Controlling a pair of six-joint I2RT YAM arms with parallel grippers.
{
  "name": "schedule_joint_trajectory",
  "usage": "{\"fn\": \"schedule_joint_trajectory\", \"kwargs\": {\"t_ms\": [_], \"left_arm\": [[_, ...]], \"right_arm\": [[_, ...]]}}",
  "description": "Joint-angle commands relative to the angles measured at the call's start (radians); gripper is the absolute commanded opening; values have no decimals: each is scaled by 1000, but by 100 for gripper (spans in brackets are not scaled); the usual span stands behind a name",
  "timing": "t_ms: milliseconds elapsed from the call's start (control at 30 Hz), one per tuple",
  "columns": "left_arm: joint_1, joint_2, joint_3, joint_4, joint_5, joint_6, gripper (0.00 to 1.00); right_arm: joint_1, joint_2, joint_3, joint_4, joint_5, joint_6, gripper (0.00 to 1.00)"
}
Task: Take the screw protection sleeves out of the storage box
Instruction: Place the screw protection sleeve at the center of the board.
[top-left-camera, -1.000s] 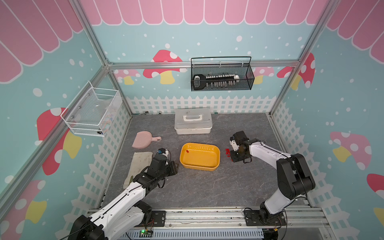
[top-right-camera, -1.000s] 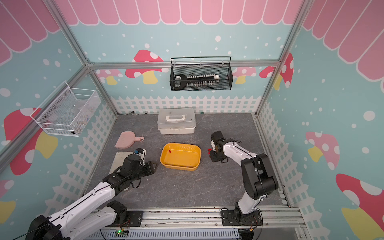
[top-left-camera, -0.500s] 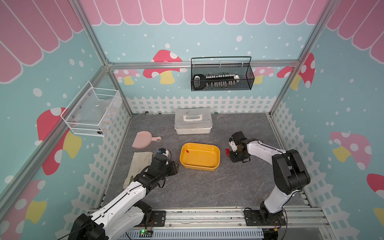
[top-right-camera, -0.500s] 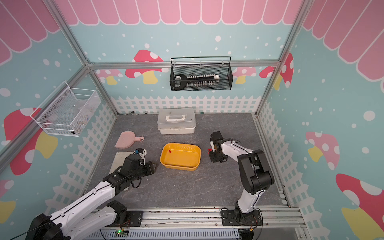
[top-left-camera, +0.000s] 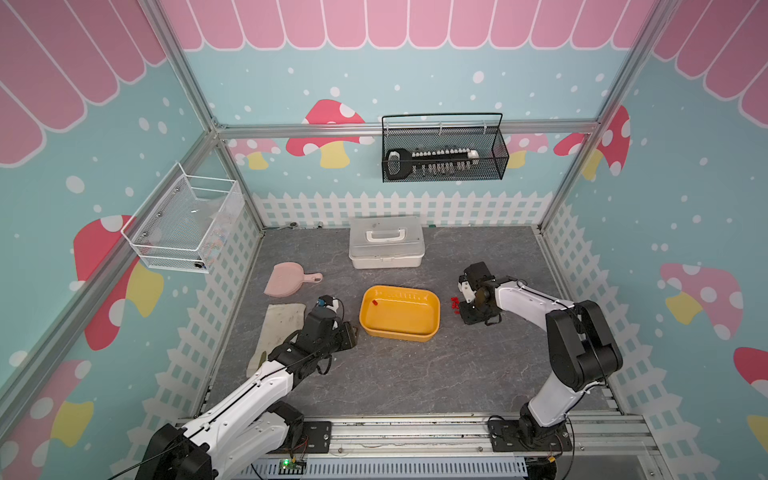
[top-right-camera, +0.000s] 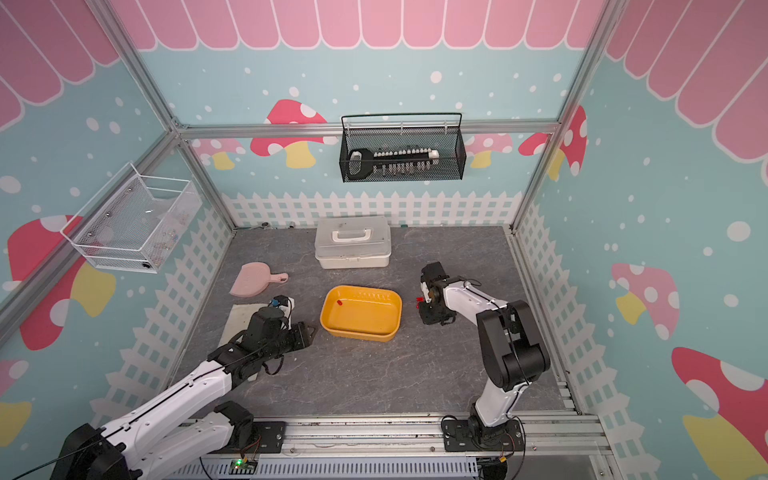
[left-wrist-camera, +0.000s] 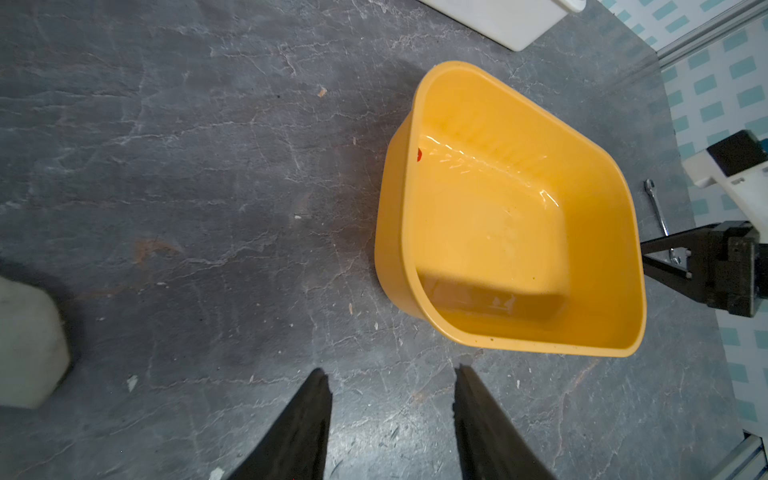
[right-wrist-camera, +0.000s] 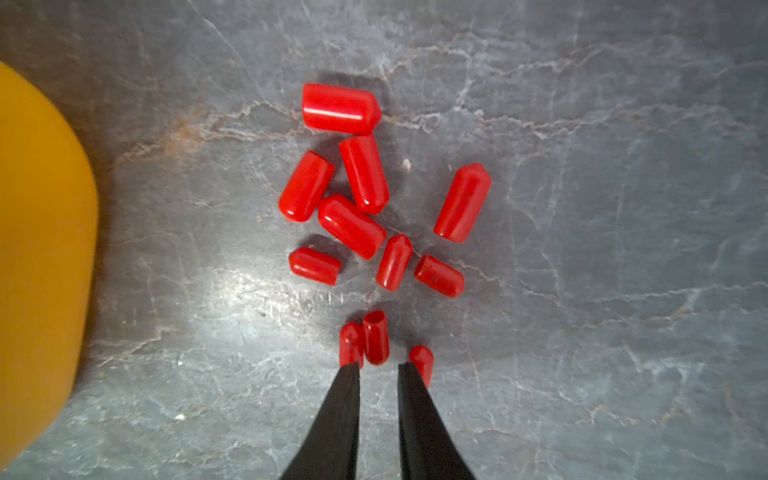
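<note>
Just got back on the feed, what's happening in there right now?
The right gripper hovers low over a cluster of red screw protection sleeves lying on the table beside the yellow storage box, jaws slightly apart with nothing between them. One red sleeve lies inside the box near a corner. The left gripper sits open on the box's other side, holding nothing.

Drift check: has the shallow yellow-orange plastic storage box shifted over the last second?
No. The yellow-orange plastic storage box keeps the same gap and angle in front of the white lidded plastic case in a top view.
</note>
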Motion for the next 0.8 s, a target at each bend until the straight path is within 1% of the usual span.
{"fn": "schedule_joint_trajectory", "kwargs": {"t_ms": [0, 167, 400, 467, 633, 767], "left_arm": [[-4, 1, 31, -7, -2, 6, 50], [-8, 5, 30, -3, -3, 5, 50], [-12, 9, 21, 10, -4, 1, 50], [-12, 8, 19, 13, -6, 2, 50], [-12, 6, 14, 18, -7, 0, 50], [-12, 2, 7, 24, -11, -4, 50]], "right_arm": [[-4, -75, 31, -41, -5, -18, 23], [-5, -165, 47, -78, -17, -41, 25], [-5, -324, 53, -62, -173, -75, 25], [-5, -345, 69, -66, -215, -79, 25], [1, -346, 104, -73, -335, -87, 25], [32, -364, 94, -25, -391, -69, 24]]}}
